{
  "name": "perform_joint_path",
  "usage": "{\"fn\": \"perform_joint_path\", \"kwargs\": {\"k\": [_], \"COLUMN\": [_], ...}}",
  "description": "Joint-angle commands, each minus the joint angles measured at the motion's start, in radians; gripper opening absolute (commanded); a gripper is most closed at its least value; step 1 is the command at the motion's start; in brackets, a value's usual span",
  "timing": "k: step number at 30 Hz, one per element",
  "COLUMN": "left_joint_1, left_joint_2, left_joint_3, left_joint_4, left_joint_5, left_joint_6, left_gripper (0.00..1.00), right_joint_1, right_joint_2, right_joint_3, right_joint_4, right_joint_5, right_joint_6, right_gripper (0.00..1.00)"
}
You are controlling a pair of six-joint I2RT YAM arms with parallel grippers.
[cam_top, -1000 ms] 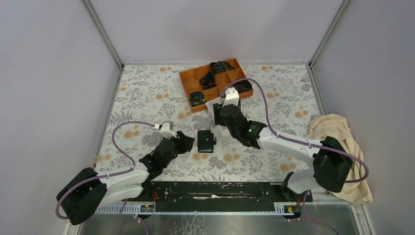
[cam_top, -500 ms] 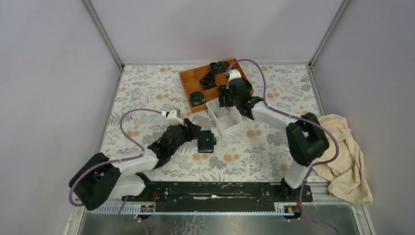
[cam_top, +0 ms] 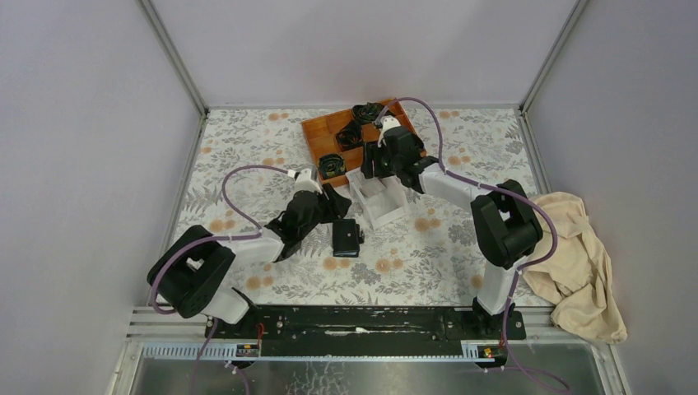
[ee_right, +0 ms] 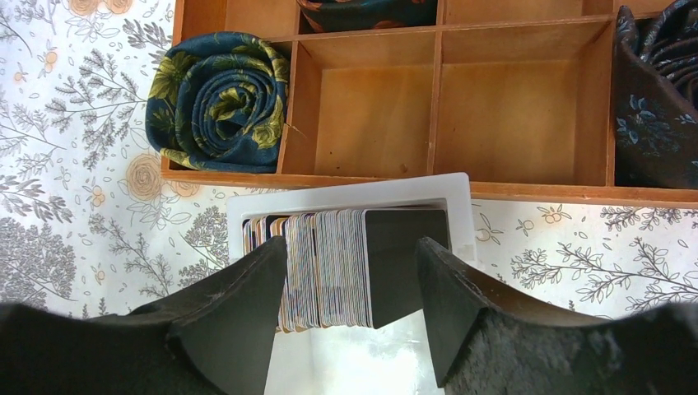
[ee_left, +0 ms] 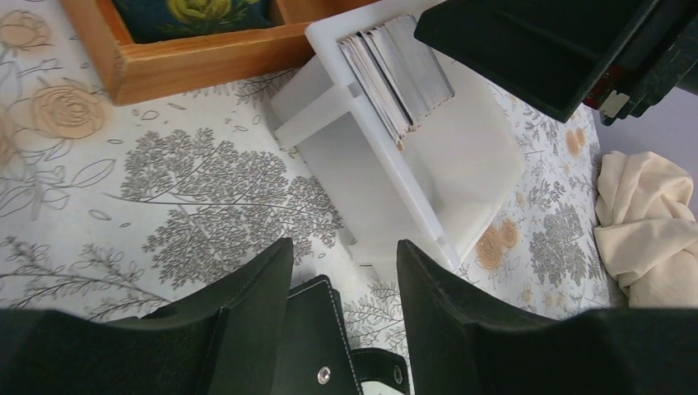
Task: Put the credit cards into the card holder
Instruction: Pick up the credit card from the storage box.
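Floral-patterned cloth covers the bench [cam_top: 247, 156], which is walled in by plain grey panels, with a beige rag [cam_top: 576, 247] bunched at its right edge.

Over the last second both arms have taken up new posts. The right arm has shifted over the white box towards the far side. Its right pincer [ee_right: 352, 255] now hangs over the far end of the white box [cam_top: 380, 202], just in front of the orange compartment tray [cam_top: 325, 132]. Its jaws stand wide apart with nothing between them. They straddle the credit cards [ee_right: 325, 267], which stand on edge in a tight stack inside the box, a dark card at the stack's right end.

The left arm has stretched out from the near left, and the left pincer [ee_left: 344, 251] now sits at the far-left corner of the card holder. Its jaws are roughly half open and hold nothing. The wallet's stitched edge and snap show between them in the wrist view, but whether a finger touches the leather I cannot tell.

The card holder itself has not shifted. It lies folded shut on the bench, just near-left of the box.

So no card has gone in yet. The arms look set to share the work, the right taking a card while the left steadies or opens the wallet. Pinching only one card from so tight a stack will need care.
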Motion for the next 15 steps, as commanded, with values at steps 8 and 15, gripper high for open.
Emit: {"fn": "perform_joint_path", "kwargs": {"k": [8, 15], "left_joint_1": [0.007, 0.007], "left_joint_2": [0.102, 0.156], "left_joint_3": [0.099, 0.106], "left_joint_4": [0.059, 0.073], "left_joint_5": [0.077, 0.094], "left_joint_6": [0.008, 0.005], "left_gripper": [0.54, 0.53], "right_joint_1": [-0.041, -0.052], "right_joint_2": [0.01, 0.037], "right_joint_3": [-0.009, -0.014], "right_joint_4": [0.002, -0.007], "right_joint_5": [-0.115, -0.15], "right_joint_6": [0.056, 0.061], "right_gripper": [0.64, 0.64]}}
